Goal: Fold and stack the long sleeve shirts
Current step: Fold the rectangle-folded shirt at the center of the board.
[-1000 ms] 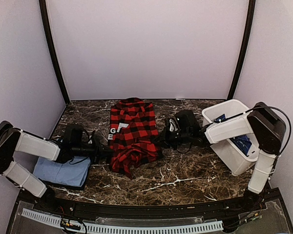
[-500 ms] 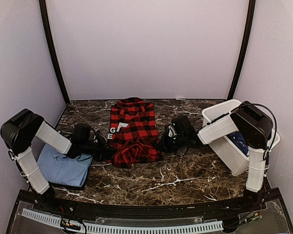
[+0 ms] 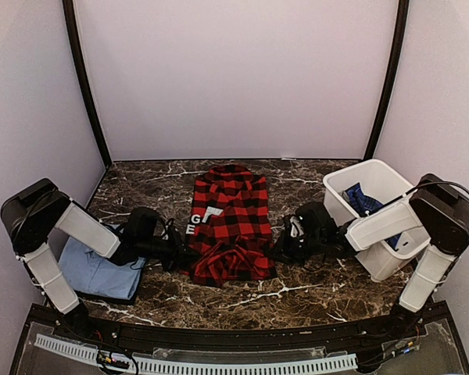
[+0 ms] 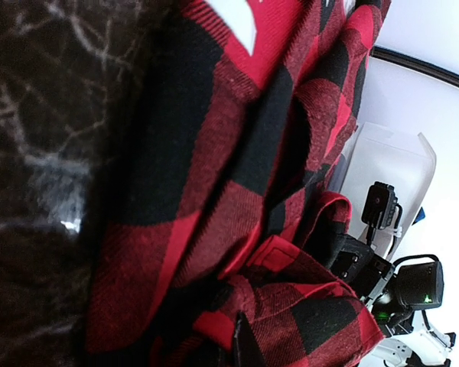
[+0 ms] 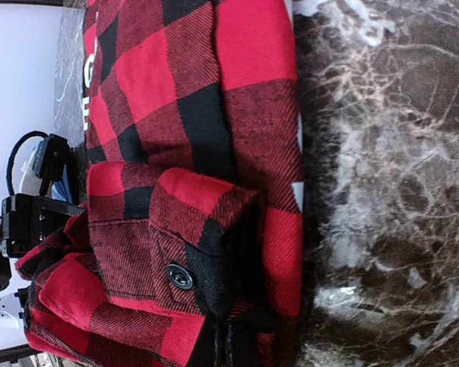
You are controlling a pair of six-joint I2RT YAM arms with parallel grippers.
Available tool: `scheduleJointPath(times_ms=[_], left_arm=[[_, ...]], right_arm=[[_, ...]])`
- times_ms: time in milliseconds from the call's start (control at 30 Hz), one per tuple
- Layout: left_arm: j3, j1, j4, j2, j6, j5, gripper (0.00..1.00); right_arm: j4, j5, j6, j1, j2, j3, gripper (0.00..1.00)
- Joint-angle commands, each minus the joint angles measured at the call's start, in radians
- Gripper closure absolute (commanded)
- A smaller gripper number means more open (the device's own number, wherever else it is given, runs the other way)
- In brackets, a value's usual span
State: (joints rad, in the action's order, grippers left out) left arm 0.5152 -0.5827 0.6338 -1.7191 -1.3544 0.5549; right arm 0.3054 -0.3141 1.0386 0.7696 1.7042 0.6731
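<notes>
Where the white bin (image 3: 373, 173) stands at the right edge of the table (image 3: 297, 293), a dark blue patterned shirt (image 3: 365, 201) lies crumpled inside it, and part of the right arm (image 3: 383, 223) crosses the bin's near wall. A light blue shirt (image 3: 94, 269) lies folded flat at the near left of the table, partly under the left arm (image 3: 86, 228).

The red checked shirt (image 3: 233, 223) lies in the middle of the table, running from far to near, with white letters and a white mark on its left side. Its near end is doubled over into a bunched fold. Both arms reach in low from either side and meet this fold. The left jaws are at its left end and the right jaws at its right end, each closed on the gathered cloth. In the left wrist view only a dark fingertip shows at the bottom edge, wrapped by folds of checked cloth. In the right wrist view the dark fingertips pinch the hem just below a cuff with a black button (image 5: 180, 276).

The table is dark brown marble with white veins. Pale lilac walls (image 3: 234, 78) close it in on three sides, with a black post (image 3: 82, 86) in each far corner.
</notes>
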Motion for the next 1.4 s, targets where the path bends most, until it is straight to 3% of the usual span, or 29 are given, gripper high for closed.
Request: scheduleJointPath(times_ms=[0, 267, 567, 667, 700, 867, 1000, 1200, 1367], left_arm=[[-0.022, -0.002, -0.111, 0.091, 0.046, -0.06, 1.0], [-0.021, -0.002, -0.223, 0.219, 0.098, -0.156, 1.0], [-0.012, 0.026, -0.235, 0.202, 0.138, -0.189, 1.0], [0.003, 0.039, -0.226, 0.183, 0.159, -0.188, 0.92], [0.019, 0.041, -0.235, 0.182, 0.178, -0.187, 0.84], [0.092, 0.054, -0.341, 0.206, 0.264, -0.205, 0.58], [0.132, 0.061, -0.422, 0.253, 0.334, -0.227, 0.46], [0.184, 0.066, -0.563, 0.32, 0.445, -0.236, 0.34], [0.18, 0.059, -0.67, 0.382, 0.506, -0.202, 0.34]], right_arm=[[-0.042, 0.047, -0.013, 0.02, -0.021, 0.045, 1.0], [-0.094, 0.061, -0.061, 0.018, 0.035, 0.151, 1.0], [-0.098, 0.052, -0.082, -0.006, 0.103, 0.199, 1.0], [-0.096, 0.037, -0.093, -0.019, 0.113, 0.205, 1.0], [-0.102, 0.036, -0.102, -0.021, 0.112, 0.209, 1.0], [-0.168, 0.045, -0.159, -0.021, 0.079, 0.239, 0.73], [-0.233, 0.062, -0.208, -0.02, 0.037, 0.258, 0.58], [-0.301, 0.11, -0.28, -0.012, -0.026, 0.252, 0.46], [-0.379, 0.194, -0.367, 0.042, -0.08, 0.246, 0.45]])
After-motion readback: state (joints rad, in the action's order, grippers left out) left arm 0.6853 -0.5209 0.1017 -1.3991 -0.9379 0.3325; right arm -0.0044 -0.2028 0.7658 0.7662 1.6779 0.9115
